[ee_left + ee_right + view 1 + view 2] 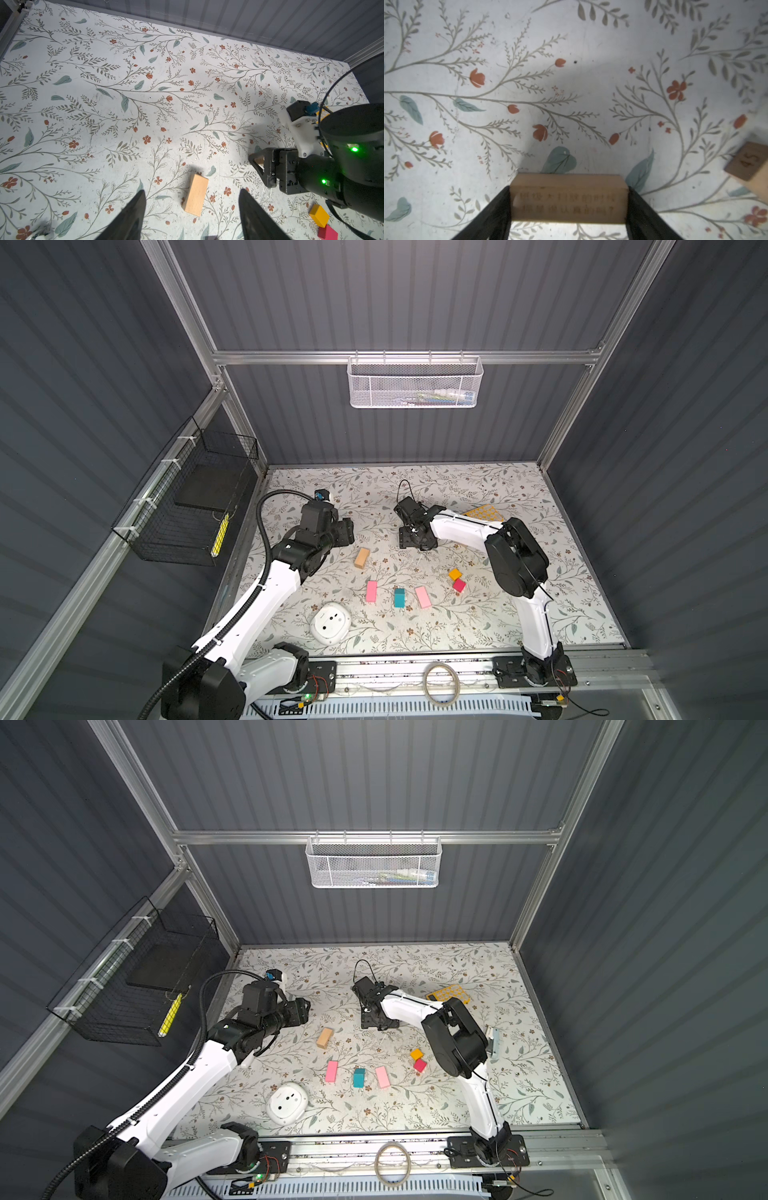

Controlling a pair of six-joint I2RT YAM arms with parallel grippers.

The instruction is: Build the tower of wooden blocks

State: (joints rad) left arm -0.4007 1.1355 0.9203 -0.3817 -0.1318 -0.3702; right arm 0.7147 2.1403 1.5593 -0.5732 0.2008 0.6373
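Note:
My right gripper (569, 195) is shut on a tan wood bar (569, 199) with printed writing, its fingers pressing on both ends; in both top views it (413, 537) points down at mid-table. A second tan block (751, 164) lies close beside it. My left gripper (191, 207) hangs open over a third tan bar (196, 194) (362, 558) without touching it. Nearer the front lie two pink slabs (371, 591) (423, 597), a teal block (399, 597), an orange cube (455, 574) and a red cube (459, 585). No tower stands.
A white round device (330, 623) sits front left on the floral table. A yellow calculator (482, 513) lies behind the right arm. A tape roll (441, 682) rests on the front rail. Wire baskets hang on the left and back walls.

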